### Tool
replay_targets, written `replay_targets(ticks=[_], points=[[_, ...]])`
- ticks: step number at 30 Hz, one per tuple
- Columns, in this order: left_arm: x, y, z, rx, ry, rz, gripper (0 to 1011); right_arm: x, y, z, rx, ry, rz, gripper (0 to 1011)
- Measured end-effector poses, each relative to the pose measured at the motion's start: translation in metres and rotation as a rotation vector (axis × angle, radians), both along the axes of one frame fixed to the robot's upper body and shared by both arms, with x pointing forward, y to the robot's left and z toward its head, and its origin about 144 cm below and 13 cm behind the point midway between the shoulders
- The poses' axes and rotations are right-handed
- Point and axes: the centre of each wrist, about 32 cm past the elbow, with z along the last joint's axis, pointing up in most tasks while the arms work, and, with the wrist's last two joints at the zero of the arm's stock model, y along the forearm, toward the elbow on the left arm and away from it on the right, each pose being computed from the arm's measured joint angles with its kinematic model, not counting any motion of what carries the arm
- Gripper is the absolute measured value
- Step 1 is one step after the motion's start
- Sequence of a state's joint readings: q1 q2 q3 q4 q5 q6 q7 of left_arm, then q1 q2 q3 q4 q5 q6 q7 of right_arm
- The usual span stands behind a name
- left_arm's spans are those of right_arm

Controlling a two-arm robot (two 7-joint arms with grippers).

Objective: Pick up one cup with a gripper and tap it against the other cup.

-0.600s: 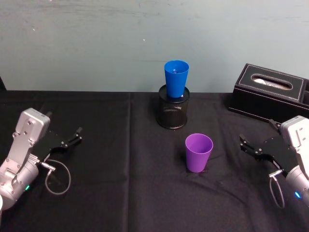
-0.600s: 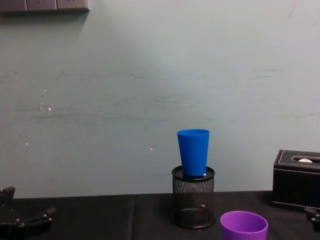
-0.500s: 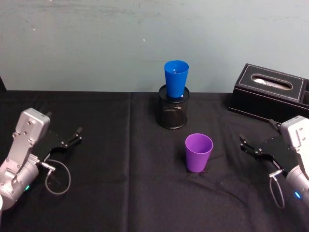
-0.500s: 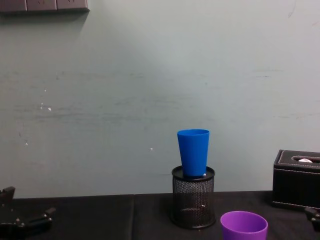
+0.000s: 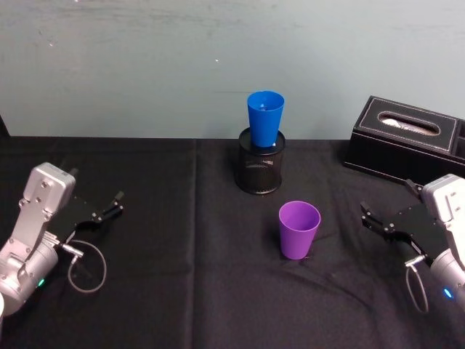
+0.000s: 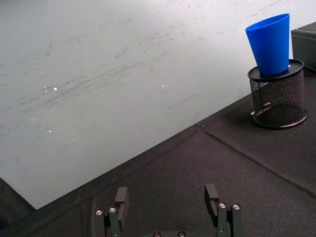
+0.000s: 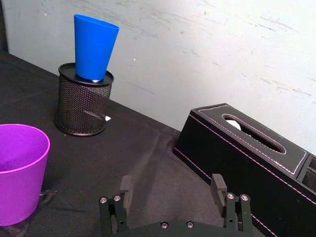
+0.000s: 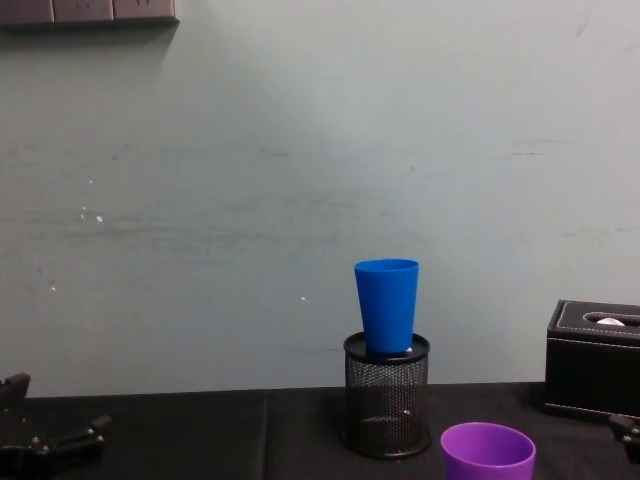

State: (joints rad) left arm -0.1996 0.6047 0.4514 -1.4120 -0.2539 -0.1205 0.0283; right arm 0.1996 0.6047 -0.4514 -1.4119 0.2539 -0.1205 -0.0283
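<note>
Both grippers sit low at the edges with jaws spread wide and empty: the left gripper [image 6: 166, 193] at the lower left of the head view, the right gripper [image 7: 172, 183] at the lower right. I judge the pick-up not yet begun. Just right of centre the purple cup [image 5: 299, 229] stands upright on the black cloth. It is nearer the right gripper, so I'd bring that one across, straddle the cup's body, close and lift. Beyond, at upper centre, the blue cup [image 5: 264, 116] sits on an upturned black mesh pen holder [image 5: 259, 173]; I'd tap lightly, or it may tip. A black tissue box [image 5: 403, 142] lies upper right. I can read no brand or writing anywhere.
</note>
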Motion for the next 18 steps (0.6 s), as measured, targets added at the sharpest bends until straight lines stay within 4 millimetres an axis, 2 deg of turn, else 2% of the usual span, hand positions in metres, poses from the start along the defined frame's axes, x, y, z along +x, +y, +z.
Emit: replay_targets(ticks=[18], points=[[0.0, 0.0, 0.0, 0.0, 0.0, 0.0, 1011, 0.0, 0.0, 0.0, 0.0, 0.0, 0.0, 1003]])
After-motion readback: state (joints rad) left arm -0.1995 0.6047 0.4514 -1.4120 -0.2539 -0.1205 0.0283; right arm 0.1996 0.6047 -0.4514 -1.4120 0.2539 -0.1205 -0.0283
